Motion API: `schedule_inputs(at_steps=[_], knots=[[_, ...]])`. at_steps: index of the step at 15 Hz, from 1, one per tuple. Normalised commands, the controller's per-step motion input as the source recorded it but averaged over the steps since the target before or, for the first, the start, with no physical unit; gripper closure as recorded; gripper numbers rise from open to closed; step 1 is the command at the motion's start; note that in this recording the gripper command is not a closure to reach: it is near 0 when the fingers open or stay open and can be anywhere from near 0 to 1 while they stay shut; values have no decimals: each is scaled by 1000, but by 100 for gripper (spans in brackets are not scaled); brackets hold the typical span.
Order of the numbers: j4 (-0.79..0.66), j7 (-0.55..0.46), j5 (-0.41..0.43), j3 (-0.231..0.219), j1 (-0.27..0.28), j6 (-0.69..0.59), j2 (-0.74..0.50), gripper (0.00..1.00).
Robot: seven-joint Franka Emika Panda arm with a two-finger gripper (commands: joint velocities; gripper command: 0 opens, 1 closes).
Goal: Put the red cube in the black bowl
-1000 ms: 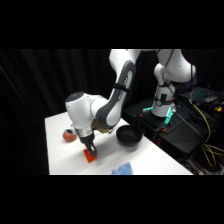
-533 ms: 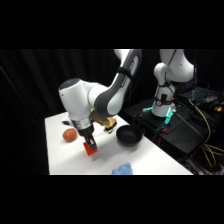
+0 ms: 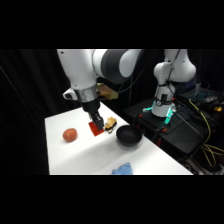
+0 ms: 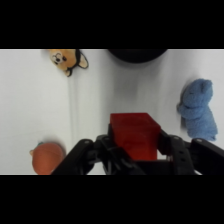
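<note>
Cube held aloft over table point(image 3: 65, 155), left of black bowl point(image 3: 128, 136).
Gripper point(image 3: 98, 126) clamped on red cube point(image 4: 134, 136), block wedged between the fingers, clear of the surface; bowl rim point(image 4: 136, 54) lies ahead in the wrist view.

Cube point(image 3: 95, 129) held in the gripper point(image 3: 101, 126) above the table point(image 3: 75, 155), bowl point(image 3: 128, 136) just right of it, round fruit point(image 3: 70, 134) to the left, small toy point(image 3: 111, 122) behind, blue plush toy at near edge.
</note>
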Motion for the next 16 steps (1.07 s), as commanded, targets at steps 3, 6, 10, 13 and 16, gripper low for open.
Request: schedule_inputs(at_steps=[3,6,10,13,16], knots=[[-675,-11,-22,7,-70,102,-606,100],[-689,-46,24,14,-79,225,-563,100],[-676,-68,55,6,-78,328,-522,100],[-706,-61,104,18,-49,405,-482,100],[-642,-47,100,63,1,433,-387,100]])
